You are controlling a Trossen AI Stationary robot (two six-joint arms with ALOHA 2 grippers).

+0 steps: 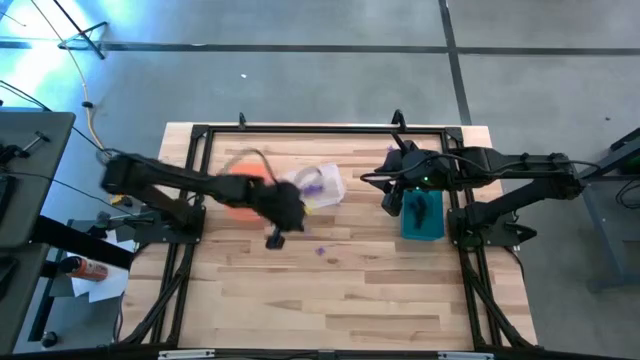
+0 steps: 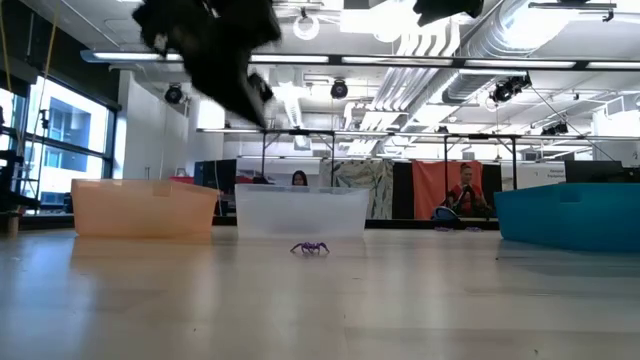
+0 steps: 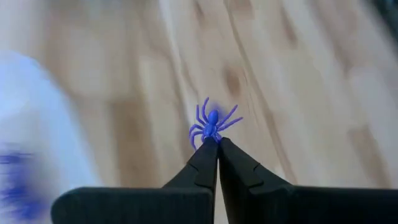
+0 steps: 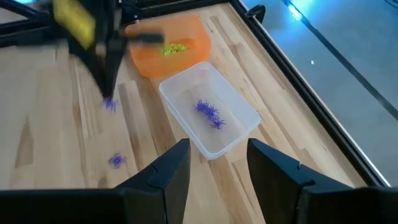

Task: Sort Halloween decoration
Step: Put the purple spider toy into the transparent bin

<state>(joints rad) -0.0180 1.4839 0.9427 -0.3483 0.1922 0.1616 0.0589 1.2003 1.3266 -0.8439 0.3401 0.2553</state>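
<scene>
One purple spider (image 3: 212,122) is pinched at the very tips of the left gripper (image 3: 217,144), whose fingers are pressed together on it, and in the right wrist view we see that gripper held above the bare wood beside the clear bin (image 4: 208,116). So we judge the step in hand to be the carry: a purple piece is lifted off the table and has to go into the clear bin, where a small cluster of purple spiders (image 4: 209,113) already lies. The orange bin (image 4: 168,45) next to it holds a heap of yellow-green pieces (image 4: 175,47), which tells us the sorting goes by colour.

A second loose purple spider (image 4: 116,160) sits on the table well apart from both bins, in front of the clear one in the low view.

The right gripper (image 4: 217,165) hangs with its fingers partly open and nothing between them; from above it sits over the teal bin (image 1: 422,218) at the right side of the table. We can make out a dark heap in that bin, though the arm covers part of it.

Next, we think the left gripper must travel over the clear bin's rim, stop above its floor and part its fingers; the grip is only by the spider's edge, so a jolt could shake it loose
</scene>
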